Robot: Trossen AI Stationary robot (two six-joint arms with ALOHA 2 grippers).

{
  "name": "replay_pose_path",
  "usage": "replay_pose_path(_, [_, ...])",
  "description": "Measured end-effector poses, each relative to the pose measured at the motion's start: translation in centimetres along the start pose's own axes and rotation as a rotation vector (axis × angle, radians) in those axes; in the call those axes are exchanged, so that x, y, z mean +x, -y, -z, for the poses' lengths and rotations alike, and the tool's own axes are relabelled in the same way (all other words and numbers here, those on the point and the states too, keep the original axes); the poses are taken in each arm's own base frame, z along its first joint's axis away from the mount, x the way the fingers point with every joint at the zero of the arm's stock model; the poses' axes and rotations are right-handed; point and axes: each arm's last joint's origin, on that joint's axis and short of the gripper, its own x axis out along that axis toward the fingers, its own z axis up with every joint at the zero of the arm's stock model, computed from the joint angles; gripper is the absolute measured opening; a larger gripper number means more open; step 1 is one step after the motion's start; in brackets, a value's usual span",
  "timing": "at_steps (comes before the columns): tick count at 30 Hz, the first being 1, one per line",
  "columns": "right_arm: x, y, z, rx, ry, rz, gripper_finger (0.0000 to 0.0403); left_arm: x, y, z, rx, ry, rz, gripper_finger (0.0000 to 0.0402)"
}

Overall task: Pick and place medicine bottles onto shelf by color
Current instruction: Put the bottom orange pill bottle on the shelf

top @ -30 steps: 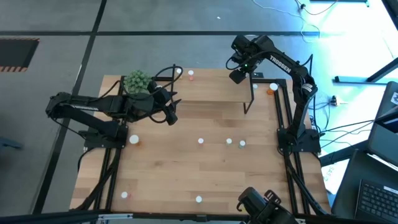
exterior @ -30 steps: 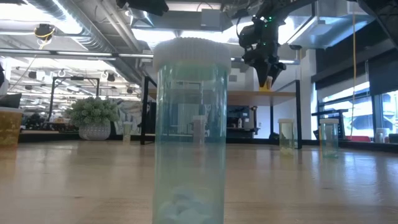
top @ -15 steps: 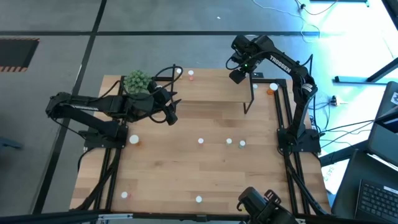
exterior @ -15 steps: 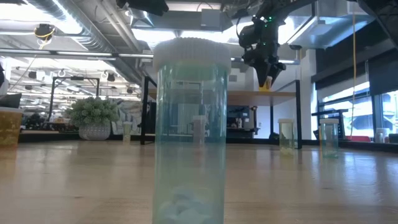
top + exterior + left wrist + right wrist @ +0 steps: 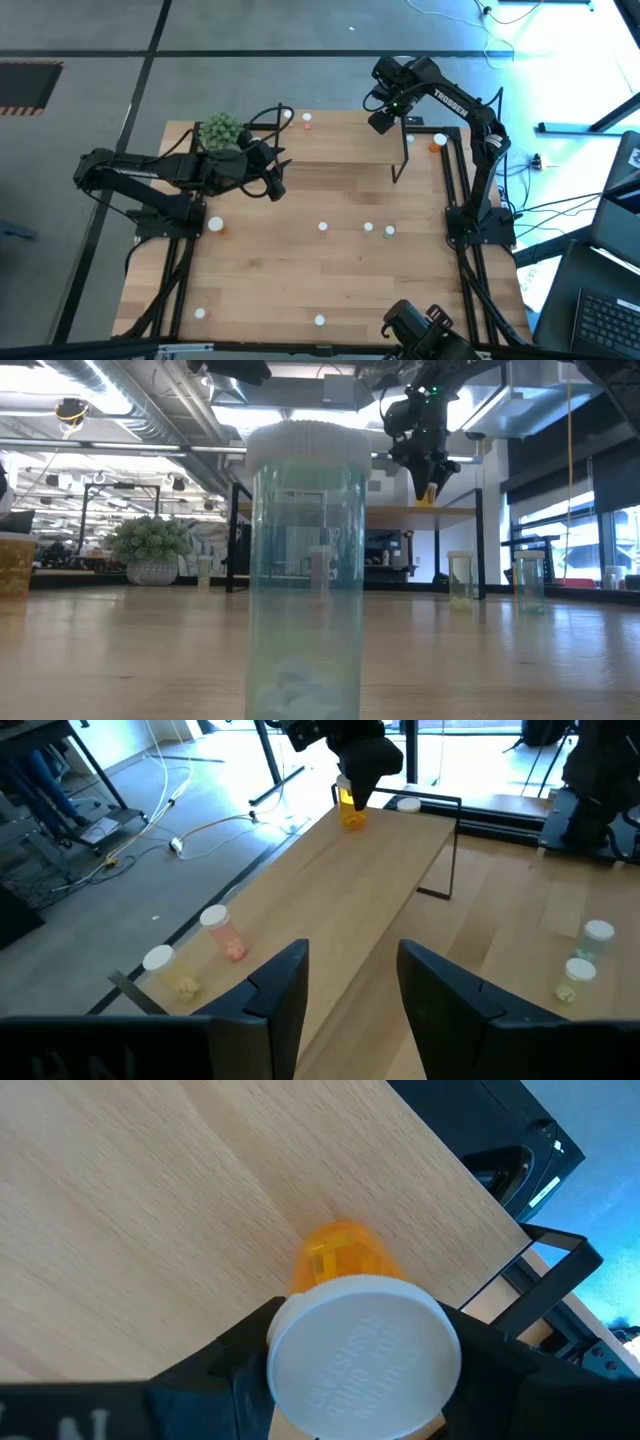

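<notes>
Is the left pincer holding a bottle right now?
No. In the left wrist view the left pincer stands open with only the bare shelf showing between its fingers.

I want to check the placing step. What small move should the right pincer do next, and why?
Probably open the right pincer and lift away: the orange bottle it grips by the white cap stands upright, seemingly already resting on the shelf. The left pincer waits open.

Grey floor (image 5: 300,30) with cables, exposed ceiling ducts (image 5: 150,410), bright windows (image 5: 620,530) at right
</notes>
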Motion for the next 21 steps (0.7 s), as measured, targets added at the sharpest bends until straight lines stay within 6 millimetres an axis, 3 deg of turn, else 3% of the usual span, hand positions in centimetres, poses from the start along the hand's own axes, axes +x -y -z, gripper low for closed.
replay_pose_path(9, [0.0, 0.0, -0.01, 0.0, 0.002, 0.0, 0.0222, 0.0, 0.0, 0.0, 0.0, 0.0, 0.0, 0.0149])
replay_pose_path(17, [-0.01, 0.01, -0.05, -0.02, 0.005, 0.004, 0.0302, 0.0, 0.0, 0.0, 0.0, 0.0, 0.0, 0.0149])
replay_pose_path(21, [-0.01, 0.01, -0.25, -0.023, 0.026, 0.006, 0.0321, 0.0, 0.0, 0.0, 0.0, 0.0, 0.0, 0.0149])
